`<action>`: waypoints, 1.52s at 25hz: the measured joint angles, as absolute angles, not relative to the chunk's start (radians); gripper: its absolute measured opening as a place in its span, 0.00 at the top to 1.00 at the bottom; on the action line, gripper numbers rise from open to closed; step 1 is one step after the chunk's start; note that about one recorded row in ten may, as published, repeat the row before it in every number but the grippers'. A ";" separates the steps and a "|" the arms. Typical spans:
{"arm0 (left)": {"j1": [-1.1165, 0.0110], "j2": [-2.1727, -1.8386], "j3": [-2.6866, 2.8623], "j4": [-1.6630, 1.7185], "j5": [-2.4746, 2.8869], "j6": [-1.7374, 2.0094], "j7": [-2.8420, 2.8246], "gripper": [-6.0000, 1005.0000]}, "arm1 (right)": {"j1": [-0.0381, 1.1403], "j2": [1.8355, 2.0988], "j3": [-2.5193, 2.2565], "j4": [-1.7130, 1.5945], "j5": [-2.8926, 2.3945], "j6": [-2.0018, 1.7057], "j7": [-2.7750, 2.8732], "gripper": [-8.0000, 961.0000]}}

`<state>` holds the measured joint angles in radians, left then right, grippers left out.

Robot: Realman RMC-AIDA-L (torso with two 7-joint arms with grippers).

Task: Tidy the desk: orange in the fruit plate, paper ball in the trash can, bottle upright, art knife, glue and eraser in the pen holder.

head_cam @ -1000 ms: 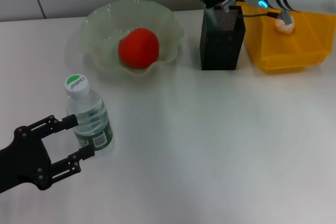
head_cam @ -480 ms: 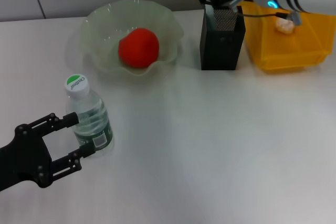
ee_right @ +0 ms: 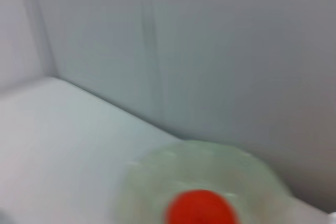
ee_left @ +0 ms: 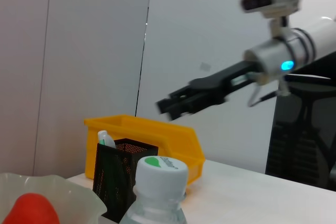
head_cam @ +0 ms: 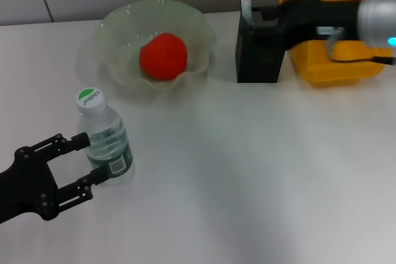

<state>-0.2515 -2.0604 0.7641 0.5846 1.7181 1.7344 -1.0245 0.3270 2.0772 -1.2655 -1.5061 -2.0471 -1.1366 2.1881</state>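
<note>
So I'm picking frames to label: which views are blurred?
Right wrist view: soft throughout, the orange and fruit plate smeared. Left wrist view: the right gripper blurred, the bottle cap crisp. Head view: mostly sharp.

Orange (head_cam: pixel 163 55) sitting in fruit plate (head_cam: pixel 120 35) at rear left, pen holder (head_cam: pixel 260 54) to its right — trash can (head_cam: pixel 322 60) beyond, bottle (head_cam: pixel 104 140) standing front left
</note>
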 joint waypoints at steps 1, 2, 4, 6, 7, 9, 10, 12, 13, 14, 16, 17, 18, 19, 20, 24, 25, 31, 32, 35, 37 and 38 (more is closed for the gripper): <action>-0.252 -2.060 0.763 0.584 1.718 1.736 -1.025 0.30 | 0.328 2.076 -1.154 -1.457 -1.951 -1.288 2.082 0.39; -0.251 -2.060 0.763 0.584 1.718 1.736 -1.025 0.30 | 0.328 2.076 -1.154 -1.457 -1.951 -1.288 2.082 0.39; -0.251 -2.062 0.764 0.584 1.721 1.737 -1.025 0.30 | 0.331 2.076 -1.029 -1.355 -1.874 -1.469 1.916 0.39; -0.251 -2.062 0.766 0.584 1.723 1.737 -1.025 0.30 | 0.326 2.078 -0.972 -1.272 -1.852 -1.539 1.790 0.39; -0.251 -2.062 0.768 0.584 1.725 1.737 -1.026 0.30 | 0.326 2.078 -0.972 -1.272 -1.852 -1.539 1.790 0.39; -0.249 -2.062 0.771 0.584 1.727 1.737 -1.026 0.30 | 0.316 2.081 -0.911 -1.132 -1.840 -1.579 1.623 0.39; -0.247 -2.061 0.772 0.584 1.728 1.739 -1.026 0.30 | 0.316 2.081 -0.911 -1.132 -1.840 -1.579 1.623 0.39; -0.245 -2.058 0.776 0.584 1.738 1.750 -1.035 0.30 | 0.311 2.079 -0.902 -1.051 -1.836 -1.596 1.546 0.39; -0.245 -2.055 0.776 0.585 1.743 1.755 -1.041 0.30 | 0.309 2.078 -0.902 -1.017 -1.836 -1.606 1.512 0.39; -0.251 -2.049 0.778 0.585 1.761 1.764 -1.061 0.30 | 0.301 2.078 -0.901 -0.967 -1.835 -1.632 1.439 0.39; -0.251 -2.049 0.778 0.585 1.761 1.764 -1.061 0.30 | 0.296 2.079 -0.901 -0.941 -1.834 -1.652 1.385 0.39; -0.258 -2.043 0.778 0.585 1.775 1.771 -1.080 0.30 | 0.291 2.080 -0.900 -0.923 -1.833 -1.666 1.347 0.39; -0.258 -2.043 0.778 0.585 1.775 1.771 -1.080 0.30 | 0.286 2.080 -0.900 -0.911 -1.833 -1.678 1.315 0.39; -0.292 -2.027 0.779 0.586 1.846 1.801 -1.140 0.30 | 0.281 2.080 -0.899 -0.892 -1.832 -1.699 1.280 0.39; -0.292 -2.027 0.779 0.586 1.846 1.801 -1.140 0.30 | 0.281 2.080 -0.899 -0.892 -1.832 -1.699 1.280 0.39; -0.317 -2.020 0.780 0.592 1.900 1.822 -1.164 0.30 | 0.274 2.077 -0.900 -0.873 -1.848 -1.718 1.241 0.39; -0.325 -2.019 0.780 0.593 1.912 1.828 -1.168 0.30 | 0.274 2.077 -0.900 -0.873 -1.848 -1.718 1.241 0.39; -0.343 -2.017 0.780 0.597 1.944 1.843 -1.180 0.30 | 0.276 2.075 -0.905 -0.866 -1.852 -1.725 1.238 0.39; -0.343 -2.017 0.780 0.597 1.944 1.843 -1.180 0.30 | 0.276 2.075 -0.906 -0.865 -1.853 -1.726 1.238 0.39; -0.344 -2.017 0.775 0.597 1.949 1.844 -1.181 0.30 | 0.274 2.074 -0.904 -0.865 -1.867 -1.733 1.235 0.39; -0.345 -2.017 0.774 0.597 1.949 1.844 -1.181 0.30 | 0.273 2.074 -0.900 -0.864 -1.878 -1.735 1.234 0.39; -0.345 -2.017 0.774 0.597 1.949 1.844 -1.181 0.30 | 0.273 2.073 -0.899 -0.864 -1.880 -1.736 1.234 0.39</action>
<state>-0.3447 -2.0171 0.7738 0.5970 1.9488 1.8439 -1.1810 0.2729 2.0733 -0.8994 -0.8643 -1.8804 -1.7363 1.2343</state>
